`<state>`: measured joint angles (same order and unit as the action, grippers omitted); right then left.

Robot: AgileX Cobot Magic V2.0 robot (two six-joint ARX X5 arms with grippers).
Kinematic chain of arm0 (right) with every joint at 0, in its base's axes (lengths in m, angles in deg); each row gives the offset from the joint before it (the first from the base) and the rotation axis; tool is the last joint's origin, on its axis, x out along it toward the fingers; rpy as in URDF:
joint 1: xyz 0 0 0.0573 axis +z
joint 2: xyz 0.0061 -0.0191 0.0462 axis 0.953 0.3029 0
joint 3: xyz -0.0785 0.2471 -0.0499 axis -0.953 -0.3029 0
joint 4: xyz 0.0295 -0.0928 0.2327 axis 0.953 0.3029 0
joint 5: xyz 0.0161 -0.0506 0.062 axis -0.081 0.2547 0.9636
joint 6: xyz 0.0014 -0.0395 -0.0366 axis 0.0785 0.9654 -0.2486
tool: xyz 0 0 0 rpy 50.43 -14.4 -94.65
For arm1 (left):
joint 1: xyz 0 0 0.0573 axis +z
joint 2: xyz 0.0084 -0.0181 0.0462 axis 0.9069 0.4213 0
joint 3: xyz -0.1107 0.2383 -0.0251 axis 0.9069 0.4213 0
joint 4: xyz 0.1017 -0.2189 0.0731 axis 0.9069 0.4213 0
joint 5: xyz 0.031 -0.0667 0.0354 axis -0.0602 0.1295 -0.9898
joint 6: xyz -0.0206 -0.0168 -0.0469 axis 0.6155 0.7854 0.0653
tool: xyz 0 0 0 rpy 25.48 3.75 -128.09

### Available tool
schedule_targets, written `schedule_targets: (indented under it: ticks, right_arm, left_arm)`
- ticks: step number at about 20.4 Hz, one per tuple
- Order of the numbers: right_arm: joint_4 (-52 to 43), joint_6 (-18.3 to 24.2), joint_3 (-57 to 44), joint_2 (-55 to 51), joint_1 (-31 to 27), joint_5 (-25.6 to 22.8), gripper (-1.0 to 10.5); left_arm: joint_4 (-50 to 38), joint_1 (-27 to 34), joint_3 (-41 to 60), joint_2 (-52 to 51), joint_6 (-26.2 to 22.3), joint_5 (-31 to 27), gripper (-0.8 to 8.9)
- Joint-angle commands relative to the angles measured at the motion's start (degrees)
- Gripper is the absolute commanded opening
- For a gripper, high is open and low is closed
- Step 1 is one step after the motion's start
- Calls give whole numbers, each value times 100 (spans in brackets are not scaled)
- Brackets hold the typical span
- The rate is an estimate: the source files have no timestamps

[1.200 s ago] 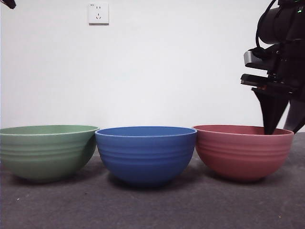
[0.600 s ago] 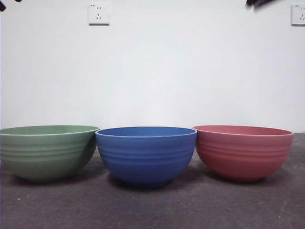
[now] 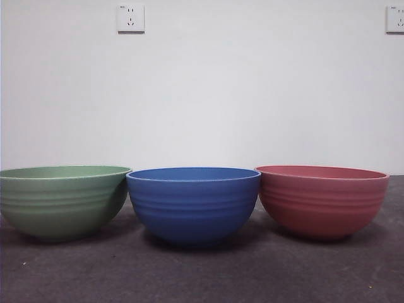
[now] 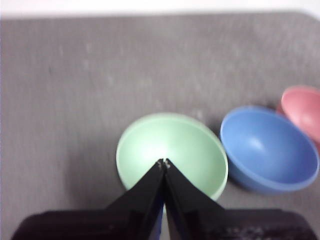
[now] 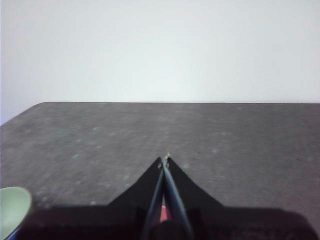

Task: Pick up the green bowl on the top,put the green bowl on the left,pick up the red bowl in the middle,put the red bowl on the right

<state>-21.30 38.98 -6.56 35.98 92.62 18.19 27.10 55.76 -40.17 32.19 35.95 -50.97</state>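
Near ground: bare grey mat [image 3: 202,278], open strip running the full width in front of the bowls. Next back, three bowls in one row across the mat, all upright, mouths up; round, so no long axis to note. The green bowl [image 3: 62,201] sits at the left, its left side cut by the picture edge in the front view, rim appearing a little tilted. The blue bowl [image 3: 193,204] stands in the middle, slightly nearer than its neighbours; its rim meets or nearly meets the green bowl's rim on one side and the red bowl's on the other, contact not certain. The red bowl [image 3: 322,201] sits at the right, with a narrow margin of mat between it and the right edge of the view. All three empty inside. From the left wrist view, the left gripper [image 4: 164,163] hangs high over the green bowl [image 4: 171,154], jaws pressed together, holding nothing; blue bowl [image 4: 269,148] and red bowl [image 4: 303,110] lie off to one side. A wide stretch of open mat lies beyond the row. The right gripper [image 5: 165,159] is likewise clenched on nothing, raised over bare mat, a sliver of red just visible beneath its jaws. Far back: white wall [image 3: 252,88] with two sockets, one upper left [image 3: 130,17], one at the upper right corner [image 3: 395,19].
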Motion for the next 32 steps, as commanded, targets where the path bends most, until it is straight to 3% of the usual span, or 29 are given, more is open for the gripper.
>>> schedule_targets:
  ticks: [1,6,9,10,12,17,22,32]
  right_arm:
    - [-31,-92,-44,17,7,-68,2]
    - [48,-92,-44,52,7,-459,2]
    - [74,-92,-44,52,7,-457,2]
    - [98,-92,-44,52,7,-461,2]
    - [192,-92,-44,52,7,-455,2]
    - [448,-92,-44,68,7,-455,2]
    - [704,-92,-44,90,7,-455,2]
    - [1021,-92,-44,90,7,-455,2]
  left_arm:
    - [234,-11,31,9,94,42,-4]
    - [343,-9,31,13,92,33,-4]
    - [339,-37,33,-85,39,31,-4]
    - [374,11,33,-345,-393,-188,-4]
    - [278,190,83,-1012,-579,-264,-4]
    - [-1386,831,1390,-2518,-671,-280,-4]
    - [-2564,1019,2881,-2662,-579,-278,-3]
    - [-2758,1014,3720,-2662,-308,-258,-3]
